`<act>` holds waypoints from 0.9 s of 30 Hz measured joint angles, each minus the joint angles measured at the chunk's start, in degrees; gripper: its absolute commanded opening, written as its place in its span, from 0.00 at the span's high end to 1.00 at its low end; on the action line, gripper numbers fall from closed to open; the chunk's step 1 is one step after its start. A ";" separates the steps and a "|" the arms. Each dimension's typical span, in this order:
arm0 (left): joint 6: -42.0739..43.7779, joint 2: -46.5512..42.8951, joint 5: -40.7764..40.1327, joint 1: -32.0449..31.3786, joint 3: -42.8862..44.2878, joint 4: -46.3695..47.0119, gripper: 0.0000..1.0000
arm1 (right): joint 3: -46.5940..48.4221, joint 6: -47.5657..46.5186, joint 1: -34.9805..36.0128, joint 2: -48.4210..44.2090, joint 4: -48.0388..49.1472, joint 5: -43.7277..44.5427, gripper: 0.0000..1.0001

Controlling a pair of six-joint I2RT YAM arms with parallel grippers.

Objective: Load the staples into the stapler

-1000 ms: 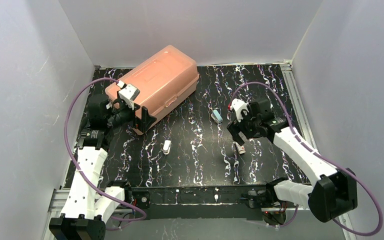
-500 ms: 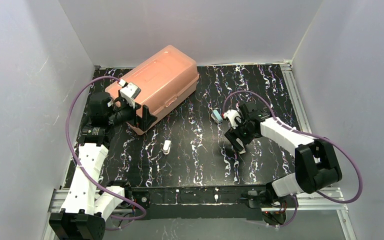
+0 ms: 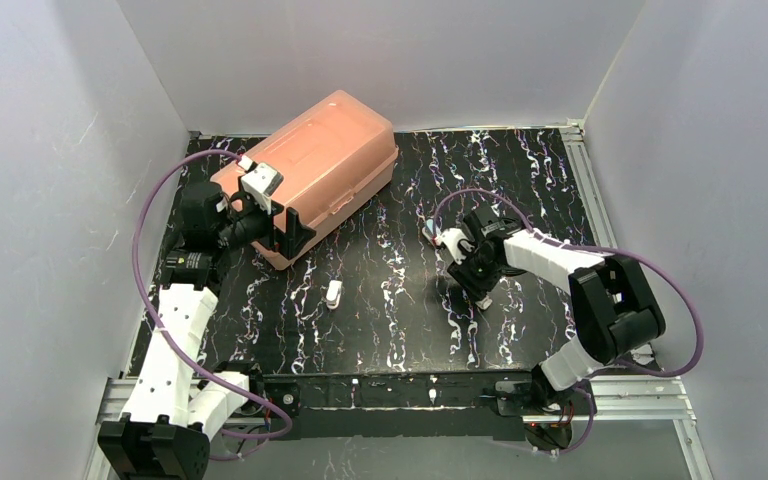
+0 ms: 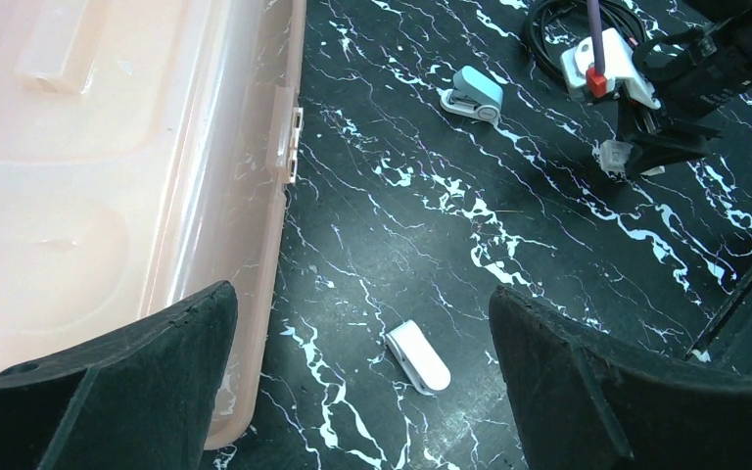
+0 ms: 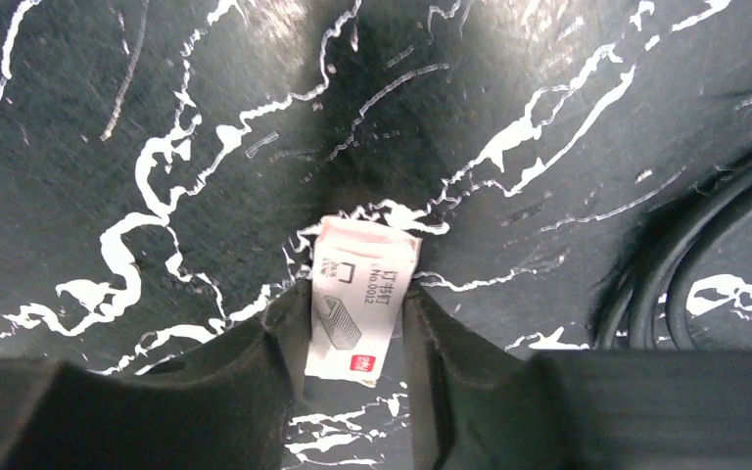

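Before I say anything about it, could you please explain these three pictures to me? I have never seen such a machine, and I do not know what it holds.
These are two robot arms on a black marbled table. One picture looks down from above. The other two come from cameras on the wrists. On the table lie a large pink lidded box, a small teal and white piece and a small white block. The left gripper is open and empty, beside the pink box. The right gripper has its fingers against both sides of a small labelled box, low at the table.
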 measured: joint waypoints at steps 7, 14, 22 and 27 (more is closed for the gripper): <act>-0.31 0.35 0.39 -0.28 0.00 -0.02 0.02 | 1.46 -1.40 5.51 1.53 0.39 0.50 0.72; -0.92 0.79 0.63 -0.28 0.00 -0.04 0.01 | 8.55 -4.61 16.61 7.87 0.44 -0.02 0.65; -0.68 0.79 0.61 -0.28 -0.11 0.00 0.02 | 15.26 -9.27 25.09 13.07 0.57 -1.79 0.13; 0.90 1.01 1.09 -0.92 -2.47 0.44 0.02 | 14.56 -10.01 23.74 10.86 0.44 -2.34 0.12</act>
